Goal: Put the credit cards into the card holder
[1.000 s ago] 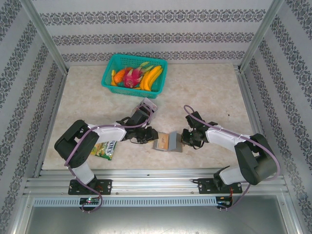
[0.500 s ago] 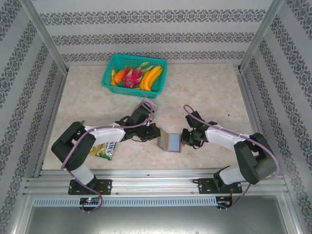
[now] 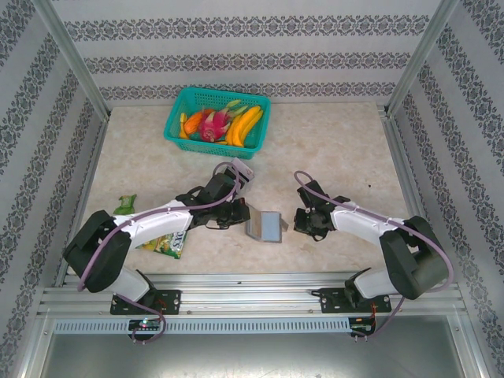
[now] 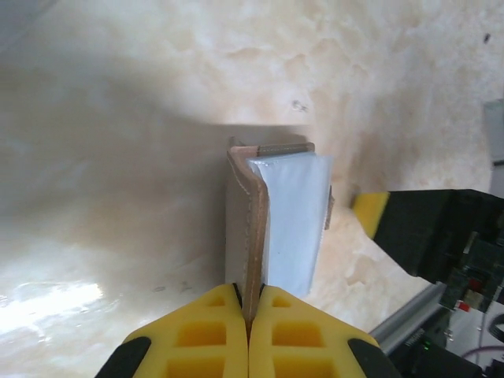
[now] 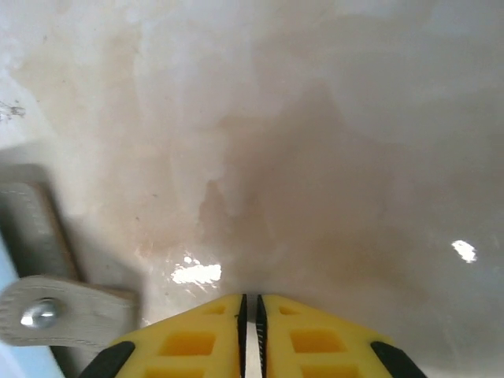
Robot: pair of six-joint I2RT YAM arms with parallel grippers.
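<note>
– Position of the card holder?
– On the table at 6 o'clock, near the front edge, between both grippers. It's grey and partly folded, with one flap tilted up.
– And the left gripper?
– At the holder's 9 o'clock. In the wrist view its yellow fingers are clamped tight on the holder's tan edge, with a pale glossy panel at 1 o'clock of the pinch.
– What about the right gripper?
– Just beside the holder, at its 3 o'clock. The fingers are pressed nearly together with a thin pale sliver in the slit; cannot tell if that's a card. The snap strap sits at 8 o'clock in its wrist view.
– Any credit cards?
– Cannot tell whether any sit in the slots.
– Anything else?
– A teal basket of fruit at 11 o'clock. A snack packet at 8 o'clock, beside the left arm. A small silvery box at 12 o'clock of the left gripper.
</note>
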